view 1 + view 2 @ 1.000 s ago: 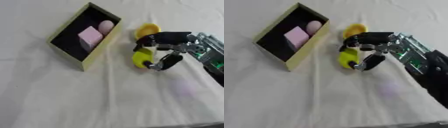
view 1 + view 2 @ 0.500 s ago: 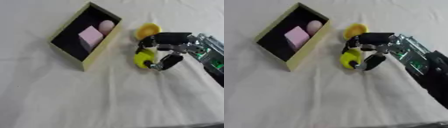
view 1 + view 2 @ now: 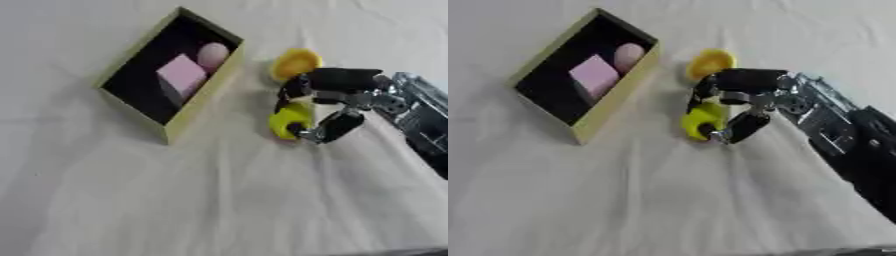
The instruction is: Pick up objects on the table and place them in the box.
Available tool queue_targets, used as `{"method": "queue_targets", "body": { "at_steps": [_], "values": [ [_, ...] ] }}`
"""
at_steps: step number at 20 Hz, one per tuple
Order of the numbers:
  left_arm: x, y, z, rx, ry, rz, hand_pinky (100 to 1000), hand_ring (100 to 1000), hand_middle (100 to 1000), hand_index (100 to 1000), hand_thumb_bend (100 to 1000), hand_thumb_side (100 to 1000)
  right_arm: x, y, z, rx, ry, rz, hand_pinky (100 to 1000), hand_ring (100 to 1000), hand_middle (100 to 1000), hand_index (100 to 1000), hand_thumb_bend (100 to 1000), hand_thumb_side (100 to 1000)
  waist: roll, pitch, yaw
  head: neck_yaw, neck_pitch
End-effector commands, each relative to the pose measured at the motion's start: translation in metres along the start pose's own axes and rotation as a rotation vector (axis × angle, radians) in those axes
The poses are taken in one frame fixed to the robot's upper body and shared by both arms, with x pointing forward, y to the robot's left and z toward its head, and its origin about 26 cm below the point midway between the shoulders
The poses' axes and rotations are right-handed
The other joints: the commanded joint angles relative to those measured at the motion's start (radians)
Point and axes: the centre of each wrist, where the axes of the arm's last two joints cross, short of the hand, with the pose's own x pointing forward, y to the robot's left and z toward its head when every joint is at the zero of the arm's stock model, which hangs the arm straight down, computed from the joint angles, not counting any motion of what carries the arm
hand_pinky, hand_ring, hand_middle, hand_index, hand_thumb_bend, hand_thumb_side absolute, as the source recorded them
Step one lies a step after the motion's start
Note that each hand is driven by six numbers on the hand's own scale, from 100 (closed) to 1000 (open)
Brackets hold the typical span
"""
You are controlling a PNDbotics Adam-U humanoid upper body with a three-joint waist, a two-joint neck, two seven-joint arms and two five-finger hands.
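Note:
My right hand (image 3: pixel 337 97) reaches in from the right, its fingers and thumb curled round a yellow-green object (image 3: pixel 287 120) just to the right of the box. A second, orange-yellow rounded object (image 3: pixel 294 62) lies on the cloth just behind the hand. The box (image 3: pixel 199 105) has olive-yellow walls and a black inside, and sits tilted at the upper left. Inside it are a pink cube (image 3: pixel 180 75) and a pale pink egg-shaped piece (image 3: pixel 213 54). My left hand shows in neither view.
A white, lightly wrinkled cloth (image 3: pixel 175 200) covers the table. My right forearm (image 3: pixel 842 145) crosses the right side of both views.
My right hand has settled lower over the yellow-green object and closed a little more around it. The box and the orange-yellow object have stayed put.

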Motion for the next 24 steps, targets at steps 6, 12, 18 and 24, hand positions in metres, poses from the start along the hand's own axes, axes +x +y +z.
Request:
{"method": "queue_targets", "body": {
  "at_steps": [6,12,18,24],
  "values": [
    [0.006,0.002,-0.004,-0.007,-0.024,0.002,741,758,720,893,159,568,0.000,-0.004,0.004,-0.042,0.018,0.085,802,795,532,685,100,100,0.001,-0.018,0.000,-0.003,-0.009],
    [0.006,0.001,-0.004,-0.010,-0.025,0.002,740,758,719,893,159,566,0.012,-0.023,0.012,-0.172,-0.009,0.150,800,790,516,659,100,100,-0.001,-0.021,0.002,0.000,-0.006],
    [0.006,0.002,-0.004,-0.012,-0.025,0.001,740,757,718,893,158,565,0.027,-0.045,0.020,-0.263,-0.046,0.174,797,785,509,653,100,100,-0.005,-0.022,0.004,0.002,-0.007],
    [0.006,0.001,-0.005,-0.015,-0.029,0.005,739,757,718,893,159,564,0.048,-0.079,0.014,-0.345,-0.114,0.222,793,776,509,652,100,100,-0.006,-0.024,0.006,-0.005,-0.007]
  ]
}}
